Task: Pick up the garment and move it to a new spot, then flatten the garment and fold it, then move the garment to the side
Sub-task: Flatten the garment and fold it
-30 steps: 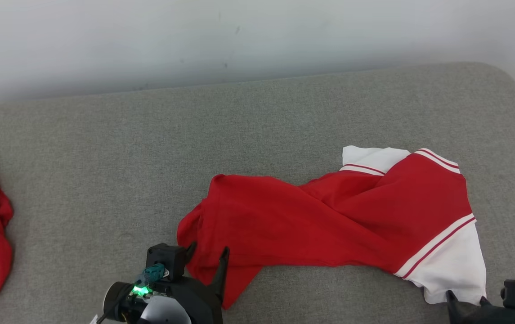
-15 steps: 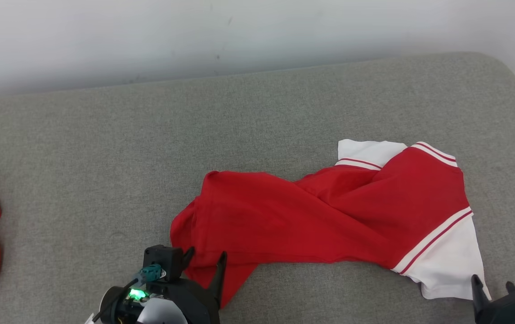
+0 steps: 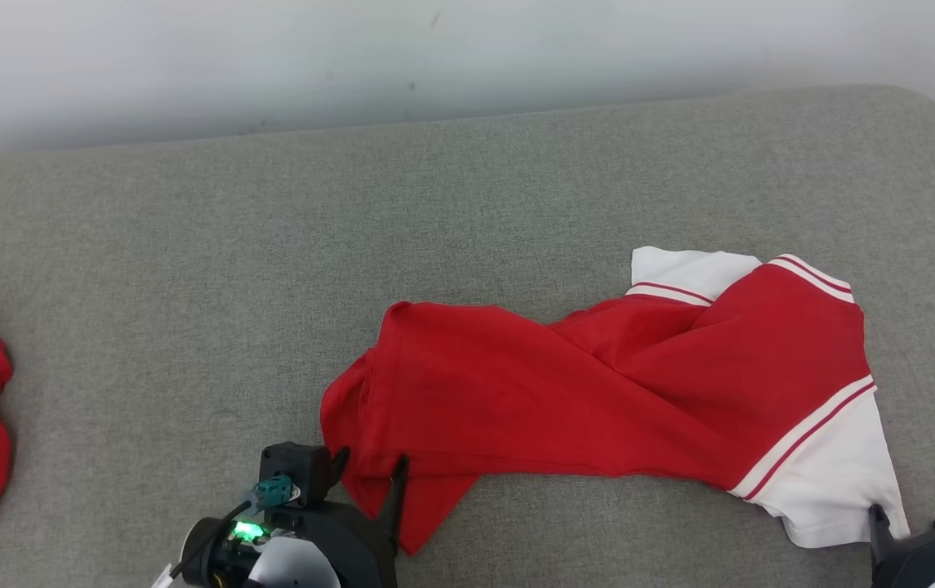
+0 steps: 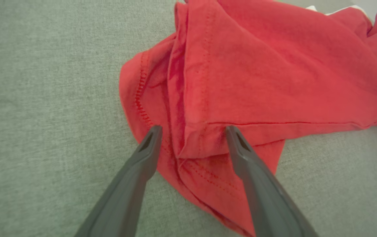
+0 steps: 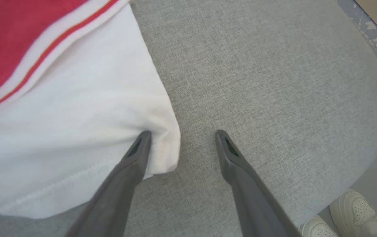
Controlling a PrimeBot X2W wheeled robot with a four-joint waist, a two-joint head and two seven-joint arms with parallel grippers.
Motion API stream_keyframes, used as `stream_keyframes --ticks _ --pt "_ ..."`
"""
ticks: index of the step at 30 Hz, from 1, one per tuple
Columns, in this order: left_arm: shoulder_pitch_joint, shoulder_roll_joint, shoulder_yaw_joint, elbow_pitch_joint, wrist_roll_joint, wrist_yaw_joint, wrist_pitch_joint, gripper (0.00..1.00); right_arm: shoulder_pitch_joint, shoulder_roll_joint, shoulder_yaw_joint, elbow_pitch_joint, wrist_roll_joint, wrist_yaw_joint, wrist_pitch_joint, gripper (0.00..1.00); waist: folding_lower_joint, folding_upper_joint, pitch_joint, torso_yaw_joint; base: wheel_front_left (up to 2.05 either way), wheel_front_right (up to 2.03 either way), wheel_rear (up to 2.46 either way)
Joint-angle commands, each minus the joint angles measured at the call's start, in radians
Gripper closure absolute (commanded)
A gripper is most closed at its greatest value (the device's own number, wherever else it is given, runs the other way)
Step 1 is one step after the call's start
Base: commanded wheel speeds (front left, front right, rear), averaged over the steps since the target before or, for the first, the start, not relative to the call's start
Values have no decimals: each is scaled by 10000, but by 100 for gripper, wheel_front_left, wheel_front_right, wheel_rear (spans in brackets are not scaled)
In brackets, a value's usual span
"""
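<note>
Left gripper [image 4: 191, 131] straddles, jaws apart, the garment's [image 3: 598, 392] bunched red hem; right gripper [image 5: 180, 135] gapes at its white, red-striped sleeve corner. It lies twisted across the grey cushion [image 3: 189, 245].

Bare room: grey upholstered pad [image 3: 189, 245] against white wall [image 3: 467, 57]

1. The garment [image 3: 598, 392] is a red shirt with white sleeves trimmed in red-and-white stripes.
2. It lies twisted and crumpled on the grey cushion [image 3: 467, 204], running from the head view's centre toward 4 o'clock.
3. Its red hem bunches at its 8 o'clock end, and the white sleeves lie at 1 and 4 o'clock.
</note>
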Motion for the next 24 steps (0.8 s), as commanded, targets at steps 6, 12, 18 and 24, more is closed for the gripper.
stream_keyframes --ticks 6,12,18,24 --pt "-146 73 0 81 -144 -14 -96 0 -169 55 -85 589 -70 -22 83 5 0 -1 -31 -69 0 0 0" --pt "-79 120 23 -160 -213 56 -118 7 -228 -48 -167 1048 -34 -25 -29 24 0 -1 -79 -75 0 0 0" --pt "14 220 -58 -195 -238 -69 -158 100 -325 -183 -125 1461 45 -30 -152 100 0 -1 -117 -68 0 0 0" --pt "88 223 -100 -80 -389 -146 -89 100 -513 -370 -60 1836 238 -30 -450 100 0 -1 -164 -59 0 0 0"
